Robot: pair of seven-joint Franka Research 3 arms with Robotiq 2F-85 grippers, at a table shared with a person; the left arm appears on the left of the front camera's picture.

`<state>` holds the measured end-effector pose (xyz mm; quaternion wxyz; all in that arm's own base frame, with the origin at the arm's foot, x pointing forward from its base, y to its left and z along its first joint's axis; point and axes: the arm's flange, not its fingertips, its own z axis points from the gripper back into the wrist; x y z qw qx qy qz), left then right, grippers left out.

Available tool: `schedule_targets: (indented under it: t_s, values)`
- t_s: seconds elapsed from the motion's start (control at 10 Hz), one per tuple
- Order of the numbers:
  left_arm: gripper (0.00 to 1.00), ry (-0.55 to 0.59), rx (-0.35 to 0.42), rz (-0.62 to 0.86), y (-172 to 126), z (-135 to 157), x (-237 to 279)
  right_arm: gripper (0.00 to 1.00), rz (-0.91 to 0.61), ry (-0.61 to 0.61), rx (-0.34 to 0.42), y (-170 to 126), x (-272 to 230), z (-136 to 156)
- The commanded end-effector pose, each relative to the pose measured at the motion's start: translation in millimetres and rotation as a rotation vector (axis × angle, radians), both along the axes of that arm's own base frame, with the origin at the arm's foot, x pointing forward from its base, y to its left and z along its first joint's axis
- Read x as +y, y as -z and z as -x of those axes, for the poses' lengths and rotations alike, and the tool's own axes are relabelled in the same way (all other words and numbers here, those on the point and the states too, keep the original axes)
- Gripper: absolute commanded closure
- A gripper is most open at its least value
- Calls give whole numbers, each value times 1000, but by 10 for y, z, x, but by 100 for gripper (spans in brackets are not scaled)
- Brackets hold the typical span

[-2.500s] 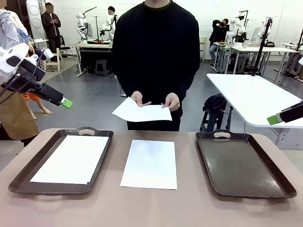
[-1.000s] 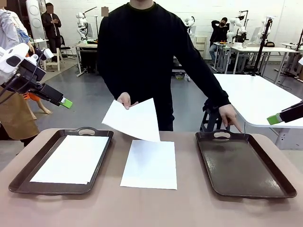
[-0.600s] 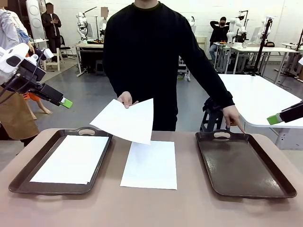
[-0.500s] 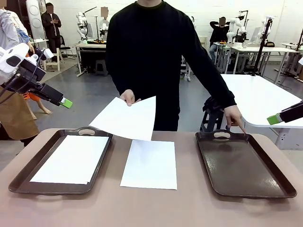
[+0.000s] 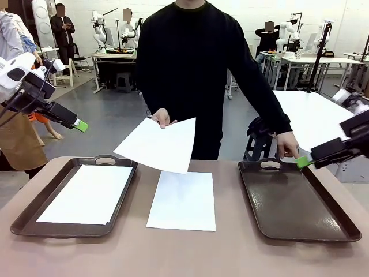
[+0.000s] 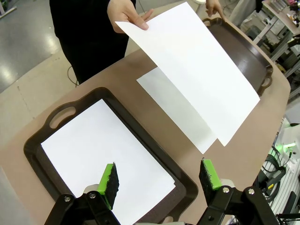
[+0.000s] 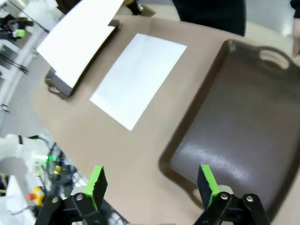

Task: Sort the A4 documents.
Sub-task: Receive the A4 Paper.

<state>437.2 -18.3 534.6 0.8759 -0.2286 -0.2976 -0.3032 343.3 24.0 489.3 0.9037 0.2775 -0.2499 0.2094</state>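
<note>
At frame centre a hand (image 5: pixel 163 118) is holding a sheet (image 5: pixel 157 144) aloft; left gripper (image 6: pixel 159 171) and right gripper (image 7: pixel 152 176) are gaping wide, empty

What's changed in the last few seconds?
The right gripper swung in toward the empty tray's far end, open. The person now holds the raised sheet one-handed; their other hand went to that tray's handle. Left gripper, the trayed sheet and the table sheet stayed put.

Glossy grey floor (image 5: pixel 109 121), white back wall (image 5: pixel 81 11), white tables (image 5: pixel 317 112) (people standing farther off).
</note>
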Motion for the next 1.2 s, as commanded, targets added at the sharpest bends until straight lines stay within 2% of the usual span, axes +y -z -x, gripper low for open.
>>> schedule_targets:
  t_s: [0.0, 0.2, 0.5, 0.8, 1.1]
  values:
    - [10, 11, -3, 7, -11, 13, -1, 0, -119, 25, 129, 182, 209, -113]
    - [10, 11, -3, 7, -11, 13, -1, 0, -282, 60, 253, 459, 459, -280]
    - [10, 11, -3, 7, -11, 13, -1, 0, -447, 65, 375, 817, 886, -603]
    - [10, 11, -3, 7, -11, 13, -1, 0, -522, 53, 404, 1030, 1249, -942]
    - [10, 11, -3, 7, -11, 13, -1, 0, -607, 63, 424, 1101, 1583, -1312]
